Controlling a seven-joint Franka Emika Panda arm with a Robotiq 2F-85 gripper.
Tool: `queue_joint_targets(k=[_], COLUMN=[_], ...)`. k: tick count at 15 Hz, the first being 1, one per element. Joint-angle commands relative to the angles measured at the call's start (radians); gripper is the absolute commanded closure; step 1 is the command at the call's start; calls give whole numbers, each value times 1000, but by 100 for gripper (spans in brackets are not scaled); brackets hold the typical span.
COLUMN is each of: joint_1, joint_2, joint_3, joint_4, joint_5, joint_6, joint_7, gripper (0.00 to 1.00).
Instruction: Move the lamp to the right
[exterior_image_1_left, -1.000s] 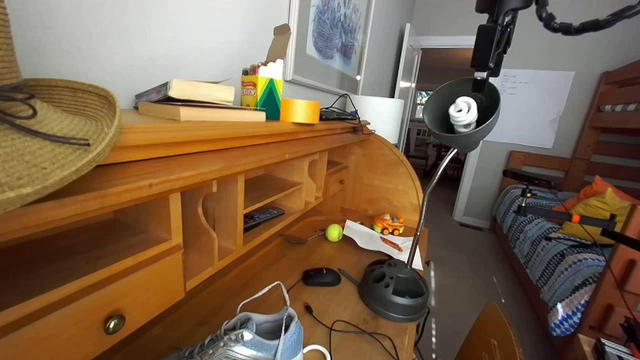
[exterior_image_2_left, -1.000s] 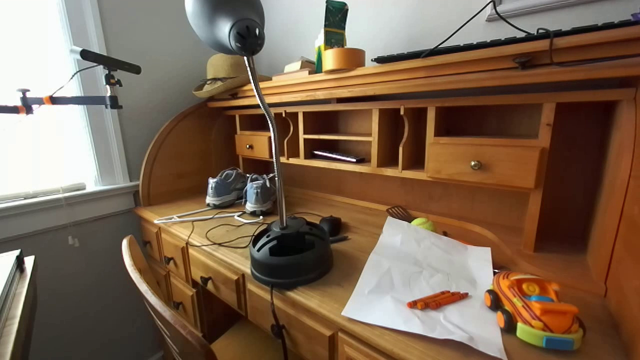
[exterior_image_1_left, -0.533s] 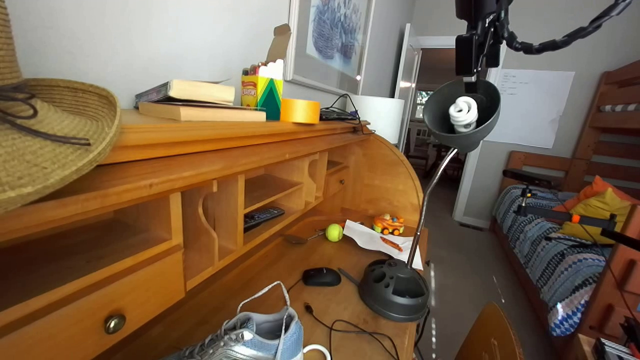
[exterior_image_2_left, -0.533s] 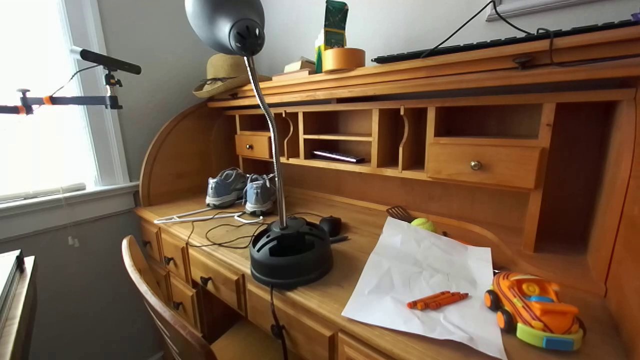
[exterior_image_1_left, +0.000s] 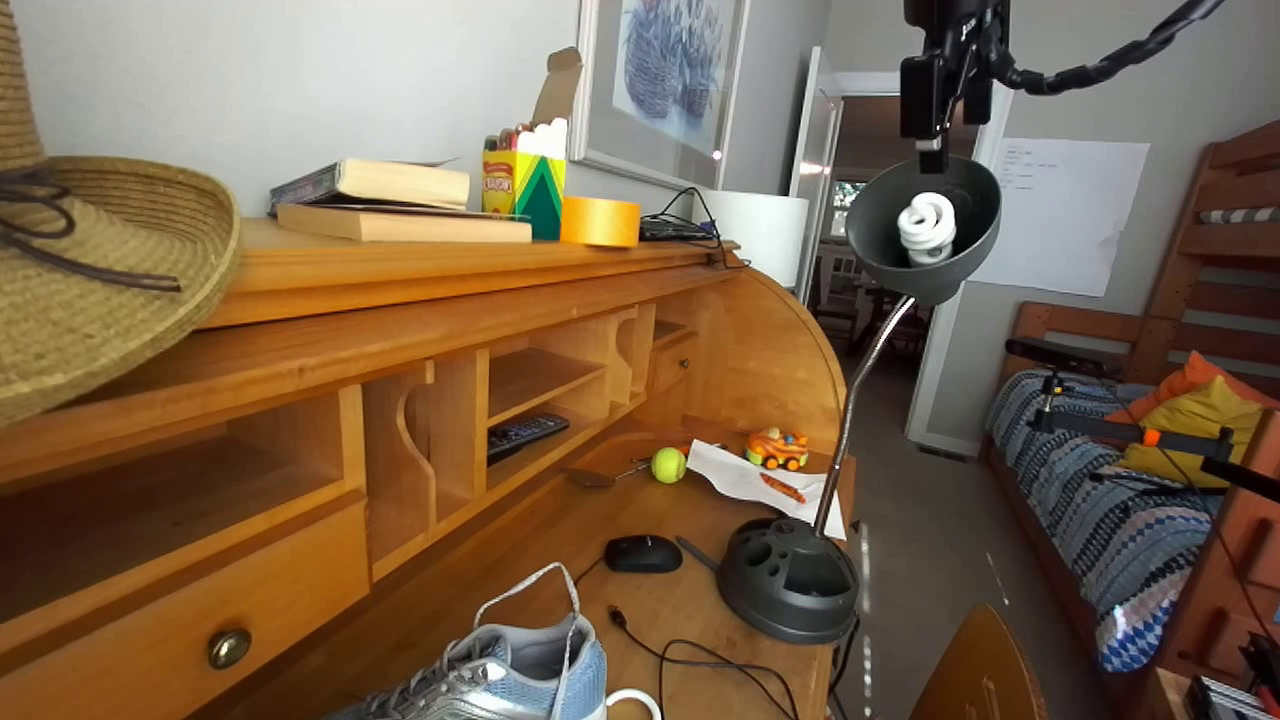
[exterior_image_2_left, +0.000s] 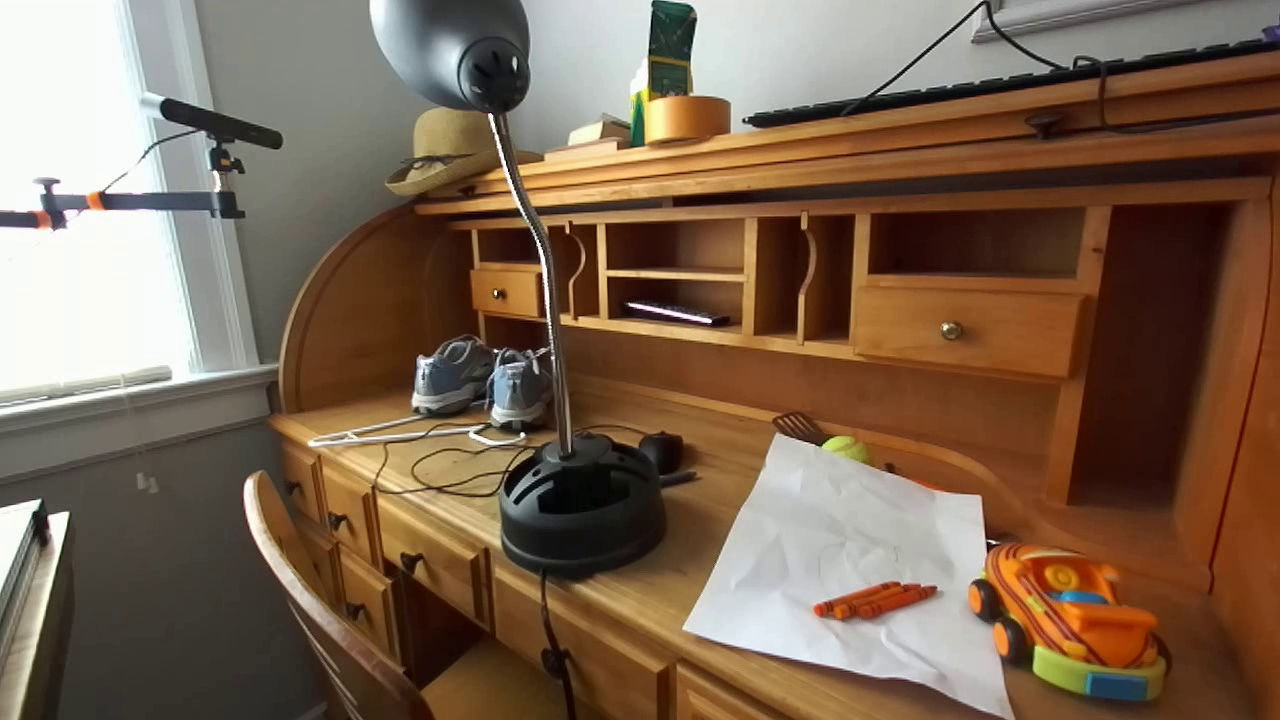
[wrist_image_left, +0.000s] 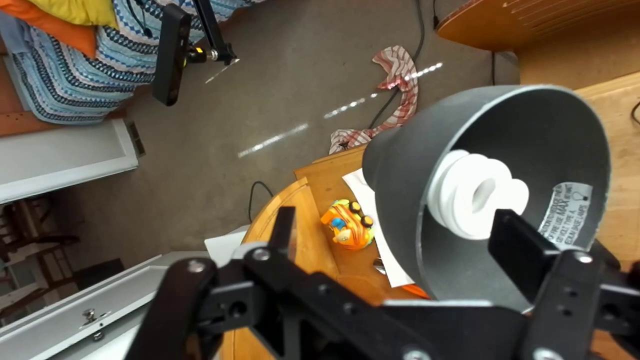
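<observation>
The black lamp stands upright on the wooden desk. Its round base (exterior_image_1_left: 790, 590) and thin stem (exterior_image_1_left: 850, 410) show in an exterior view, with the head (exterior_image_1_left: 868, 215) turned so its white bulb (exterior_image_1_left: 927, 230) shows. The lamp base is also in an exterior view (exterior_image_2_left: 583, 520), with the head cut by the top edge. My gripper (exterior_image_1_left: 952, 130) is open and empty at the upper rim of the lamp head. In the wrist view the gripper (wrist_image_left: 399, 225) has wide-apart fingers; the right finger overlaps the open head (wrist_image_left: 405, 145), the left finger is outside it. Contact cannot be told.
Near the base lie a black mouse (exterior_image_1_left: 643, 554), a cable (exterior_image_1_left: 700, 650) and a shoe (exterior_image_1_left: 540, 660). White paper (exterior_image_2_left: 850, 560) with orange crayons (exterior_image_2_left: 875, 600) and an orange toy car (exterior_image_2_left: 1075, 620) lie beside the lamp. A chair (exterior_image_2_left: 330, 600) stands at the desk's front.
My gripper has moved left across the top of the lamp head in the exterior view, dipping and then rising slightly. The lamp has not moved.
</observation>
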Motion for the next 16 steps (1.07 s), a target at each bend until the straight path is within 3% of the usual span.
queue_joint_targets(k=[1,2,6,7,12,14,16], joint_1=[21,21,24,25,31,34,36], joint_2=[0,0,-1,-1,1,2,6], joint_3=[-22,-25,-36,-37,-44,-45,-45], joint_4=[-3,-4,-14,-16,-27,-32,-38], joint_5=[-22,-21,-21,-21,-18,-16,-14], joint_6=[4,4,10,12,24,29,34], joint_7=[-8,-10,-19,-21,-39,-47,-56], gripper=[17,26,38,48,49,45,48])
